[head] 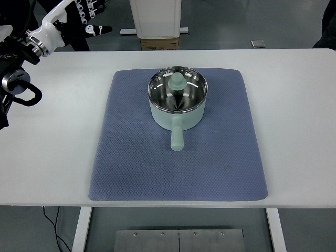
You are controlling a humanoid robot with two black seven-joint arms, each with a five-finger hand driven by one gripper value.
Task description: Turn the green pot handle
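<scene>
Green pot (177, 105) is sitting on a blue mat (131, 157) mid-counter (294, 105), handle (177, 137) pointing at the near edge. Left hand (71, 18) is hovering far-left, fingers (98, 30) spread, empty.

A single head view looks forward and down from high on the robot's side, far enough back to take in the whole white table (294, 105), its near edge low in the picture and the floor beyond its far edge (no second view shares the scene).
</scene>
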